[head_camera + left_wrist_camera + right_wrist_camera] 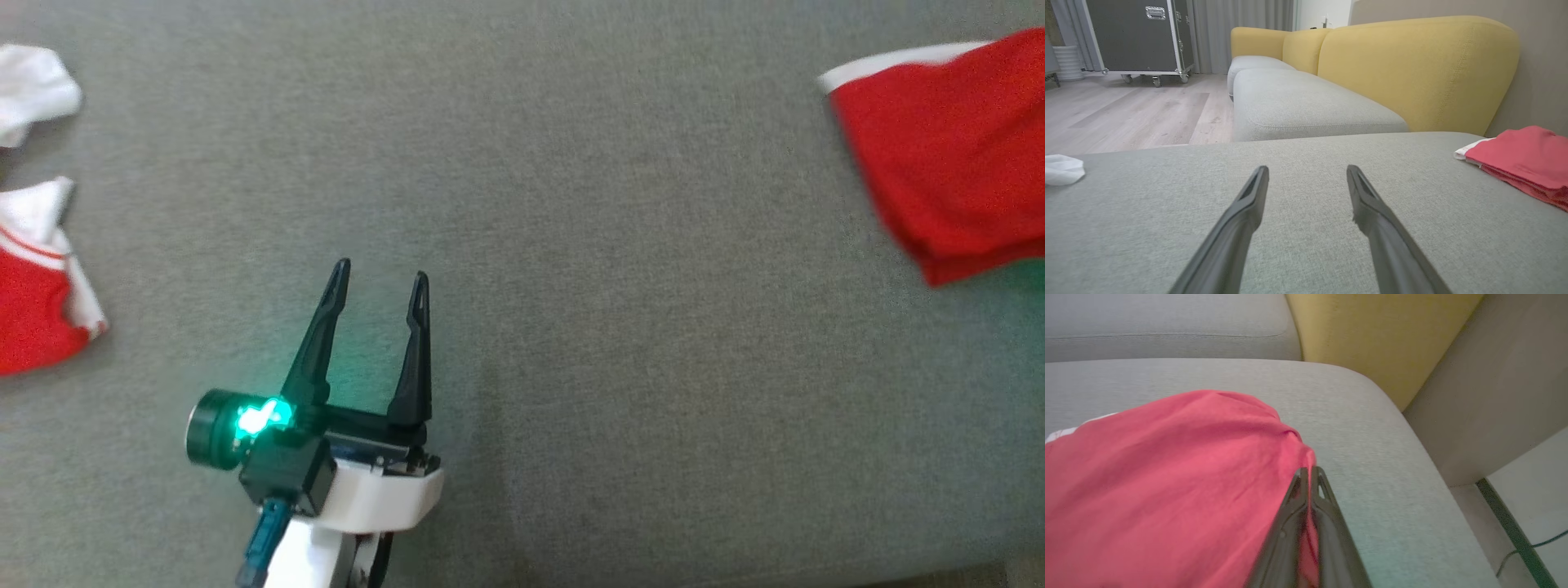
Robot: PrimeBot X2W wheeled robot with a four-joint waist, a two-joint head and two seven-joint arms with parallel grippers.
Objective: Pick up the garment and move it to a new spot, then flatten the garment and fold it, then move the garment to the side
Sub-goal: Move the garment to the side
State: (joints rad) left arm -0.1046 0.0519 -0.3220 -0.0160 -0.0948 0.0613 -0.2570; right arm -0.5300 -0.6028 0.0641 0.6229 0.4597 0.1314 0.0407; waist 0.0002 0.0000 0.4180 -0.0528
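The garment point(955, 155) is red with a white edge and lies folded at the right of the grey cushion point(588, 245). It shows again in the left wrist view as the garment point(1523, 161) at the right, and in the right wrist view as the garment point(1167, 486) filling the left half. My right gripper point(1308, 475) is shut on the garment's right edge, with a strip of red cloth pinched between the fingers. Over bare cushion at the lower left, my left gripper point(382, 273) stands open with nothing between its fingers, and in its own wrist view my left gripper point(1307, 173) hangs just above the cushion.
Another red and white garment point(37, 286) and a white cloth point(33, 94) lie at the cushion's left edge. A yellow sofa back point(1412, 69) and a further grey seat point(1306, 106) stand beyond. A black wheeled case point(1137, 36) is on the wooden floor. The cushion's rounded corner point(1392, 416) drops off beside the garment.
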